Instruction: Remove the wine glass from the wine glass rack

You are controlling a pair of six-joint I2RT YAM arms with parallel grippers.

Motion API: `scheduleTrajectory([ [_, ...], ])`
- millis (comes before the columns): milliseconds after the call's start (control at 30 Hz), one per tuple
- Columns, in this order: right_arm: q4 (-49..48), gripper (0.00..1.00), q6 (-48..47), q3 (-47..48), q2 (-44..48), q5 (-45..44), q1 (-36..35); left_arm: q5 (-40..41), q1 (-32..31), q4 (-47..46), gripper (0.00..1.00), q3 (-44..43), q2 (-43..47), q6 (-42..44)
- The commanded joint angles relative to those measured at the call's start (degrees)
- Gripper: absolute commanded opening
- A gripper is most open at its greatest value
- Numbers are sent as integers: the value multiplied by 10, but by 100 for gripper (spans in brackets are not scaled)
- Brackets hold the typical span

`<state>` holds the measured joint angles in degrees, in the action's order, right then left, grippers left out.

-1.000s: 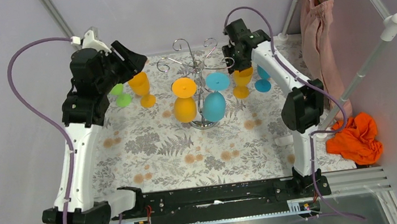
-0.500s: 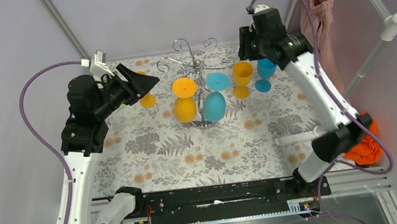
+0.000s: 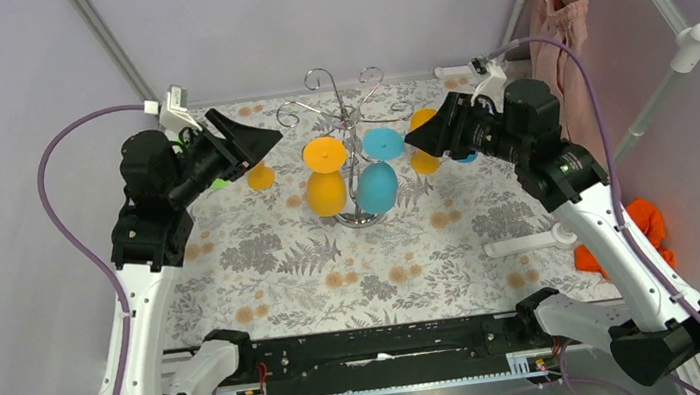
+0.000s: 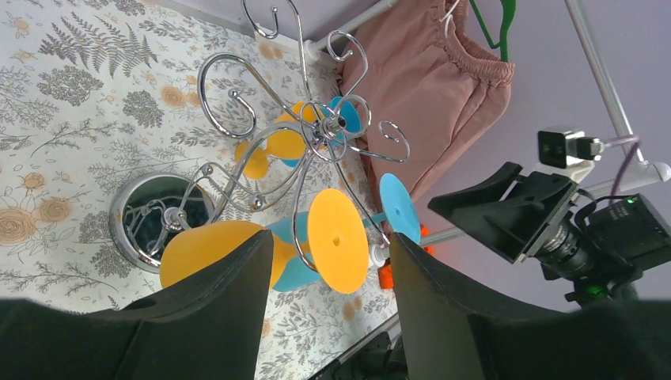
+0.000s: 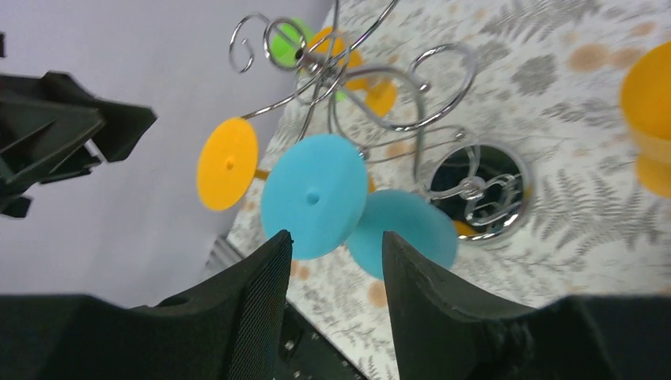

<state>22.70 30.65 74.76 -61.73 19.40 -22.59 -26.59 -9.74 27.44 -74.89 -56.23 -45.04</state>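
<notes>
Two glasses hang bowl-down on the silver wire wine glass rack [image 4: 150, 214] with its round shiny base, so by my reading only some of the lifting-off is done. From the left: the left hand [image 4: 328, 249] is part open and holds nothing, raised just beside the rack and facing the flat foot of the orange plastic wine glass [image 3: 325, 190]. Next to that hangs the blue plastic wine glass [image 3: 377, 189], and the right hand [image 5: 334, 241], equally open and empty, faces its foot. Neither hand touches a glass; approach, grip and sliding a stem out along a scroll arm are all left for these two.

On the fern-patterned surface [image 3: 274, 267] a green plastic cup [image 3: 219, 183] and an orange goblet [image 3: 261, 176] stand left of the rack, and another orange goblet [image 5: 649, 95] stands right of it. The curled wires crowd both feet and could snag a stem. Far right hangs a pink cloth [image 3: 559, 41], and a crumpled orange cloth [image 3: 643, 220] lies below
</notes>
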Motion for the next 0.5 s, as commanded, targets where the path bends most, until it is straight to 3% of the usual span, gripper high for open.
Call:
scheduleTrajectory([
  [0, -116, 53, 79, -47, 9, 114, -5, 0, -3, -37, 64, -3, -3, 5],
  [467, -154, 53, 103, -71, -18, 123, -5, 19, -4, -24, 64, -4, 10, 17],
])
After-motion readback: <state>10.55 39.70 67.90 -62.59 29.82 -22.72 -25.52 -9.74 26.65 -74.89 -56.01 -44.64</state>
